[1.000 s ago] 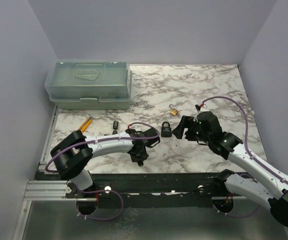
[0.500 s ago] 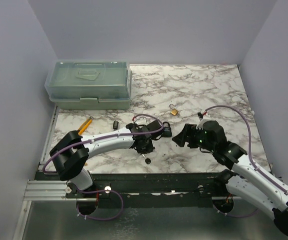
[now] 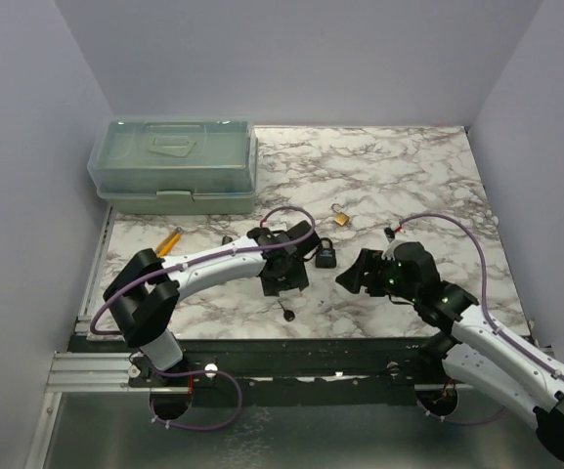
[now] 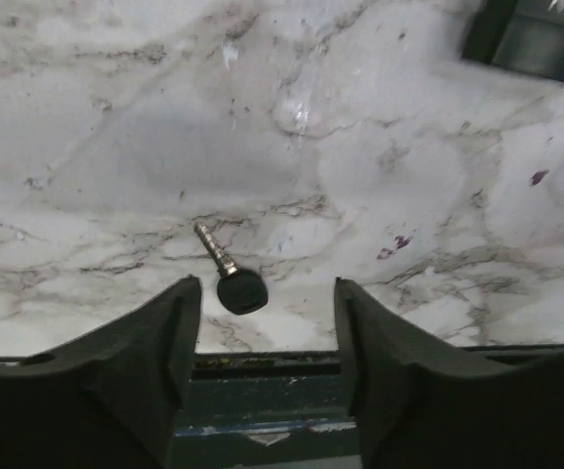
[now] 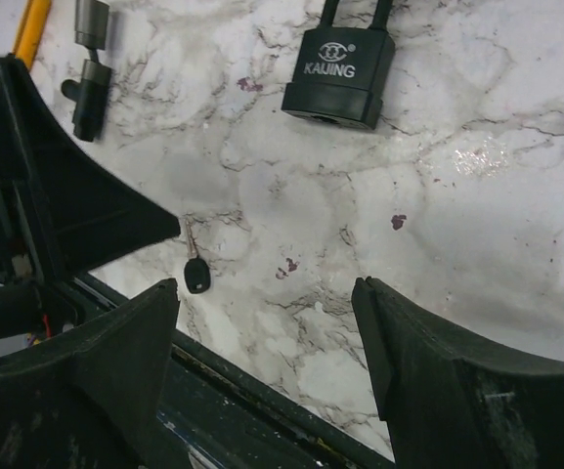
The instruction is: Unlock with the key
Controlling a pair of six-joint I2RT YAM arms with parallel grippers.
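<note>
Lying beside table edge, key, untouched

One word can be read: the black padlock carries "KAIJING" in pale capitals on its body, seen from the right wrist, with a small round emblem just above the word, its detail too fine to make out. Nothing else bears legible text.

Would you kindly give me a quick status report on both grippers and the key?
Left gripper open, lined up on the key. Right gripper open, empty. Key flat on table, nothing blocking it.
</note>
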